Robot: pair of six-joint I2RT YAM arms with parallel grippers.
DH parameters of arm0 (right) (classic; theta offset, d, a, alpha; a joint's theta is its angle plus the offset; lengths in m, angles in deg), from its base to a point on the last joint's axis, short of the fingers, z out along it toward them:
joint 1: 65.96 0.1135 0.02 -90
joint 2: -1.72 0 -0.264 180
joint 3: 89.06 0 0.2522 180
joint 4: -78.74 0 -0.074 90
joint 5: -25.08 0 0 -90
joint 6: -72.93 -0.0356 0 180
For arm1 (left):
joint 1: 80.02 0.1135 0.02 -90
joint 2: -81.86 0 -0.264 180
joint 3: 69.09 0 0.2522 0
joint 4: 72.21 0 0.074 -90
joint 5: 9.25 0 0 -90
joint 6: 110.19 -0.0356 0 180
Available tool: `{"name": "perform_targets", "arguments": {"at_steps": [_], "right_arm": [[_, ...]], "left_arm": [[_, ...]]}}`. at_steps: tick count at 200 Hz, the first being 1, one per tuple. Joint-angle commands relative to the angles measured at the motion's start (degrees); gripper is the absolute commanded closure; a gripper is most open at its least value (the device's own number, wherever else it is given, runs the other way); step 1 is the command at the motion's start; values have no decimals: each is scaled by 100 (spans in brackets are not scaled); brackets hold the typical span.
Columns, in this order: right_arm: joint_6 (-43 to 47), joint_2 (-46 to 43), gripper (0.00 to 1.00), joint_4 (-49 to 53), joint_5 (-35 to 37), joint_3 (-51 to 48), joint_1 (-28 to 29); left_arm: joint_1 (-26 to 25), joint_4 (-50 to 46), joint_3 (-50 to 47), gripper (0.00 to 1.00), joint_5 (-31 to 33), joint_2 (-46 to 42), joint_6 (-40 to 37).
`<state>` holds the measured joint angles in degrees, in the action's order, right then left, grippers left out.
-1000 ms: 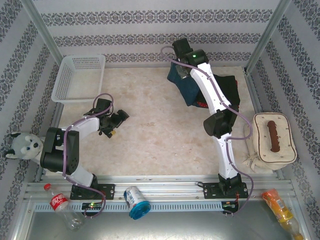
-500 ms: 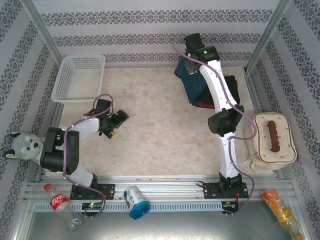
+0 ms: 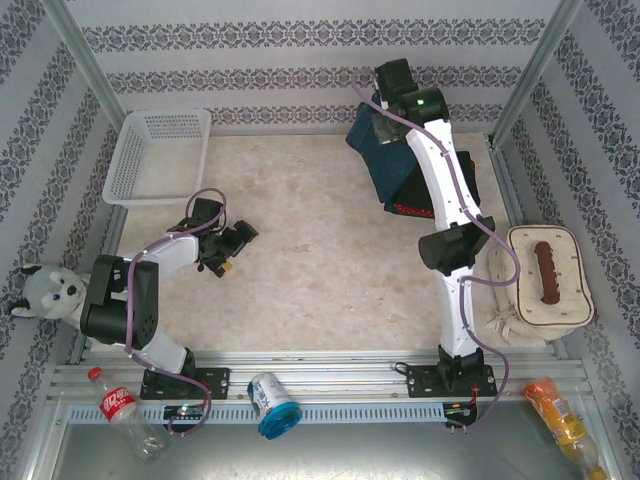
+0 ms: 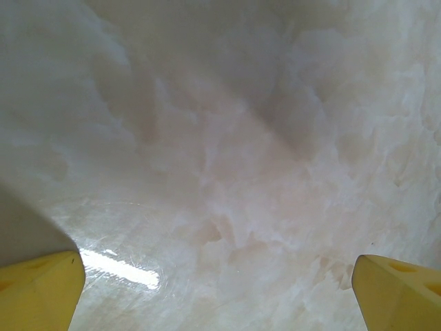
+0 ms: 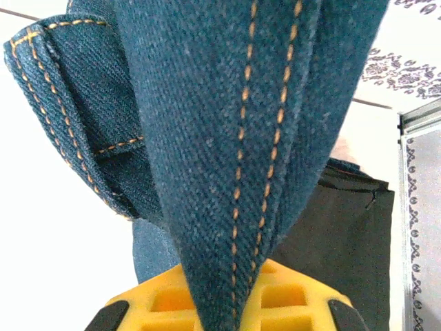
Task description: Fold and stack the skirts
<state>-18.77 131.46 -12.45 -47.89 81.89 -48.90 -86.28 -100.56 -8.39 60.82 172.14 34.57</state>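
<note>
**Currently: one denim skirt hanging from the right hand, left hand standing idle**

At the far left corner the white mesh basket [image 3: 160, 150] is sitting on the tabletop [image 3: 320, 270], well apart from the work. Nearer the arms, the left hand [image 3: 235, 243] is hovering low over bare tabletop. Its yellow fingertips [image 4: 41, 289] are standing wide apart and are holding nothing.

Further right, the dark blue denim skirt [image 3: 375, 160] is hanging from the right hand [image 3: 388, 105], which is reaching toward the far edge of the tabletop. In the right wrist view the fingers are pressing together on a stitched fold of the denim, and the cloth is falling away from them in a bunched drape. Whether its lower edge is touching the pile beneath cannot be told.

Under and to the right of it, the red polka-dot skirt [image 3: 408, 210] and the black skirt [image 3: 468, 180] are lying folded in a neat stack at the far right of the tabletop.

Handling, as a judgement:
- The denim is looking soft but thick, and the heaviest cloth here.
- Its double-stitched seams and hem are offering the firmest hold and should not be slipping in a pinch.
- Held at one point it is bunching, so a second hold at an opposite corner will likely be needed to spread it flat.
- The black cloth is appearing thinner and limper, so it is likely to crumple when taken.
</note>
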Motion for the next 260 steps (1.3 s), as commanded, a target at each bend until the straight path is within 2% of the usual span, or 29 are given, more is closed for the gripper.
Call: {"name": "perform_targets", "arguments": {"at_steps": [1,26,42,97,150,178,218,230,238,254,260], "right_arm": [[-233,-439,100,99,43,266,-167],[-362,-450,100,319,-195,76,-525],[-345,-492,100,155,-467,-448,-821],[-87,-651,100,-1848,-802,-2716,-1778],[498,-642,100,-2730,-1727,-3503,-2231],[625,-447,100,-2417,-1458,-3113,-2319],[319,-150,93,-1562,-192,-2332,-2330],[274,-57,88,-1292,-36,-2132,-2354],[211,-21,80,-1167,74,-2062,-2373],[48,-82,50,-1067,268,-2086,-2413],[7,-168,28,-1114,176,-2172,-2434]], "left_arm": [[24,141,-77,0,-200,130,69],[24,157,-67,0,-236,179,71],[15,136,-51,0,-236,216,51],[3,67,-74,0,-198,257,13],[2,-23,-100,0,-130,279,-92],[10,-33,-73,0,-155,333,-124],[2,43,-100,0,-167,371,-106],[5,39,-89,0,-185,400,-109],[3,44,-83,0,-181,411,-116],[6,61,-96,0,-196,421,-122],[6,69,-103,0,-192,416,-117]]}}
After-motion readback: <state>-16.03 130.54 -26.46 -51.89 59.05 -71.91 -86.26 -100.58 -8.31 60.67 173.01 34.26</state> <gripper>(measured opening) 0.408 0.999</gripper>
